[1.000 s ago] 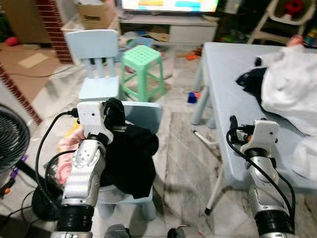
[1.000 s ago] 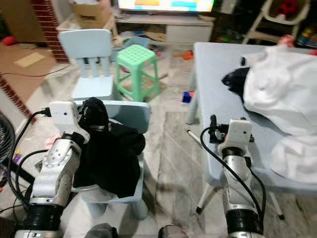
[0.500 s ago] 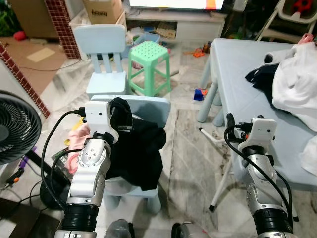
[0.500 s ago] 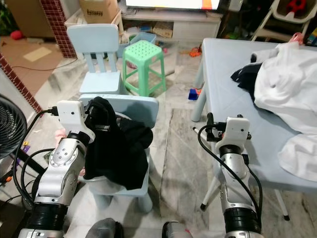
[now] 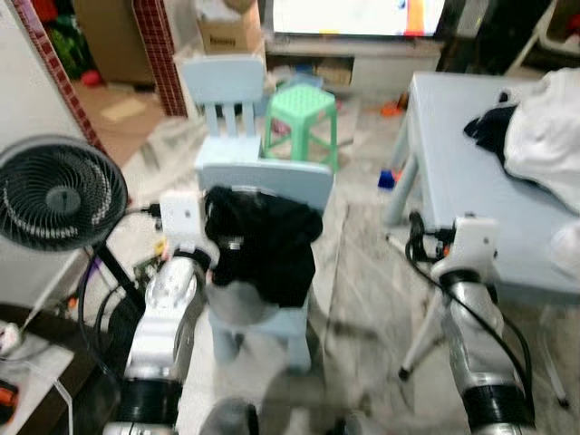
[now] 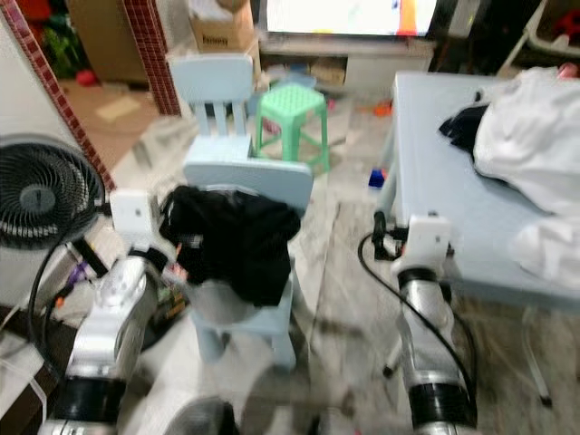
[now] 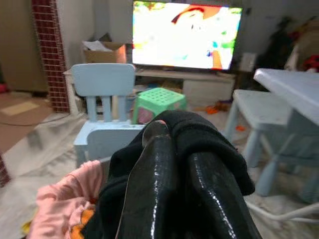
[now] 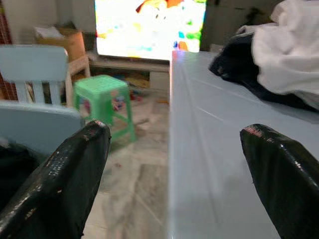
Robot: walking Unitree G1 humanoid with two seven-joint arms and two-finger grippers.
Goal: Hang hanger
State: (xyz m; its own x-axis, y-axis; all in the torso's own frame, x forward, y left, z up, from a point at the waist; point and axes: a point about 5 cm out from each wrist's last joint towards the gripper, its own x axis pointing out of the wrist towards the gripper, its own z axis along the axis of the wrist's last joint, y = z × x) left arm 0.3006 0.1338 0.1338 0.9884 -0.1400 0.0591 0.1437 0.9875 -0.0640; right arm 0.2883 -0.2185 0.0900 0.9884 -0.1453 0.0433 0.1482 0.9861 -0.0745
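Observation:
A black garment (image 5: 263, 240) hangs bunched from my left gripper (image 7: 174, 144), whose two fingers are shut on the cloth. The garment droops over the back and seat of a small light blue chair (image 5: 272, 177) straight ahead. Its folds hide whatever is inside them, and the fabric wraps the fingertips (image 7: 154, 149) in the left wrist view. My right gripper (image 8: 175, 132) is held up beside the near corner of the pale blue table (image 5: 462, 163). It is open, with nothing between its fingers.
A black floor fan (image 5: 59, 195) stands at the left. A second blue chair (image 5: 222, 77) and a green stool (image 5: 304, 100) stand behind the near chair, before a lit TV (image 5: 353, 16). White and dark clothes (image 5: 548, 127) lie on the table. Pink cloth (image 7: 60, 204) lies low by the chair.
The whole picture has shifted and blurred, so the camera has moved: the fan now shows fully at the left. Both arms keep their pose, with the garment still held.

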